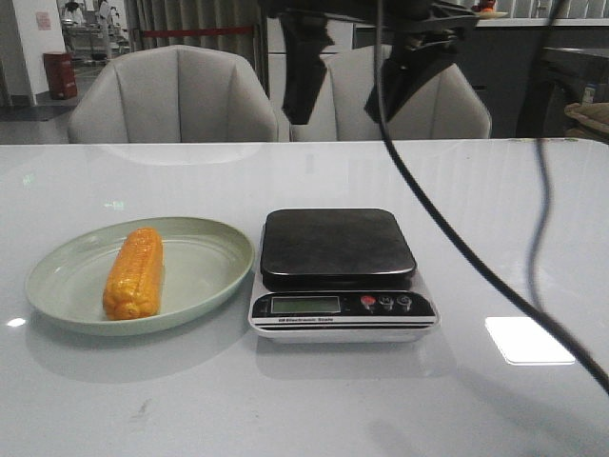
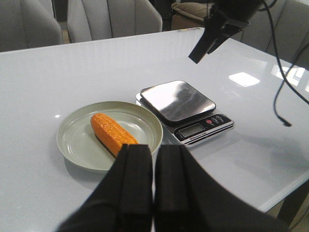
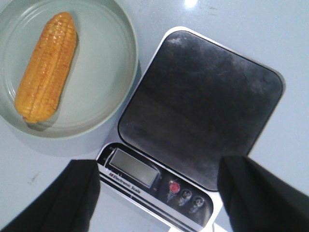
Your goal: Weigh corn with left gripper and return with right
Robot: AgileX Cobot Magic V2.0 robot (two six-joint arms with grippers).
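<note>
The corn [image 1: 134, 271], an orange-yellow cob, lies lengthwise in a pale green plate [image 1: 214, 243] on the table's left side; it also shows as the corn [image 2: 112, 132] and the corn [image 3: 46, 67]. My left gripper [image 2: 154, 151] is shut with nothing between its fingers, held above the table on the near side of the plate and not touching the cob. It is out of the front view. My right gripper [image 1: 349, 116] hangs high over the scale, open and empty; its wide-apart fingers [image 3: 72, 195] frame the scale's display.
A digital kitchen scale [image 1: 338, 246] with a bare dark platform stands just right of the plate, display and buttons toward me. Grey chairs [image 1: 176, 95] stand behind the white table. A black cable [image 1: 447, 228] drapes across the right side.
</note>
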